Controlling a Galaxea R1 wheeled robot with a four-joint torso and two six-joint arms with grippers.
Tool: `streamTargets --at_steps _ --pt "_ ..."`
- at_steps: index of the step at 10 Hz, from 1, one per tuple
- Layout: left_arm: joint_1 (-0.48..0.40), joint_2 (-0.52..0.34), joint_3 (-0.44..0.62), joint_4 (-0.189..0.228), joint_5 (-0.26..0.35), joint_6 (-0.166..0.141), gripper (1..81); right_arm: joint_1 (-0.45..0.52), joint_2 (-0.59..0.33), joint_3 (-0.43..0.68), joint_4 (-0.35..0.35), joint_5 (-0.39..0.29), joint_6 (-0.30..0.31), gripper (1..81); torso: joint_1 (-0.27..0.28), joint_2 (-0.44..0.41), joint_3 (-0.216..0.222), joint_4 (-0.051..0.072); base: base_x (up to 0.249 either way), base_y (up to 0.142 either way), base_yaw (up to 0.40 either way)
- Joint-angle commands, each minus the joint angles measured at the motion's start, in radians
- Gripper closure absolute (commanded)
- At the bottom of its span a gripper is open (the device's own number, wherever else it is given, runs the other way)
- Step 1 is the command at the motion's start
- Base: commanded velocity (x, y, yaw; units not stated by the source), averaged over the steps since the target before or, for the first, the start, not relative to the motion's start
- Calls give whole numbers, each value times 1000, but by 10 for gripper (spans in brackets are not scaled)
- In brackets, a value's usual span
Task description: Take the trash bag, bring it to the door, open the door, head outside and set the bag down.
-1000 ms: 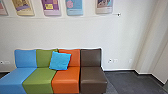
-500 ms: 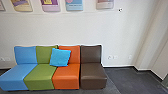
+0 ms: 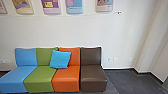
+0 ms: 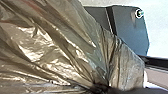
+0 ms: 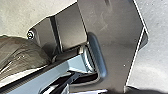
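Wall: white, with a row of posters (image 3: 51, 6) high up; it runs close behind the seats, so the carry calls for a smooth turn, well away from it.
Floor: dark grey, open beyond the bench's right end; probably the roomier side for driving.
Bench: four joined seats (image 3: 93, 86), blue, green, orange and brown; its front edge and right front corner could snag a swinging load, so best give them a wide berth.
Trash bag: thin, shiny, brownish plastic (image 4: 47, 42), at the robot's left arm, near its base (image 4: 130, 30); better lifted clear, as rubbing could tear it.
Cushion: bright blue (image 3: 60, 59), leaning on the bench back where green meets orange.
Left gripper: clamped (image 4: 101, 87) on the bag's bunched neck; a firm, steady pinch should suit.
Right gripper: open or closed, I cannot tell.
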Motion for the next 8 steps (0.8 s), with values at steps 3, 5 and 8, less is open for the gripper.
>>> streamTargets --at_steps 3,5,8 --pt "-44 1 -9 2 73 2 811 36 4 -1 -10 -67 -3 10 -1 0 64 0 0 0 0" --pt "-45 4 -21 0 71 0 811 31 21 -18 -17 -67 -3 10 -2 0 86 0 0 0 0" --pt "-45 9 -26 2 64 2 811 28 64 -79 -32 -67 -3 10 -3 0 84 0 0 0 0"
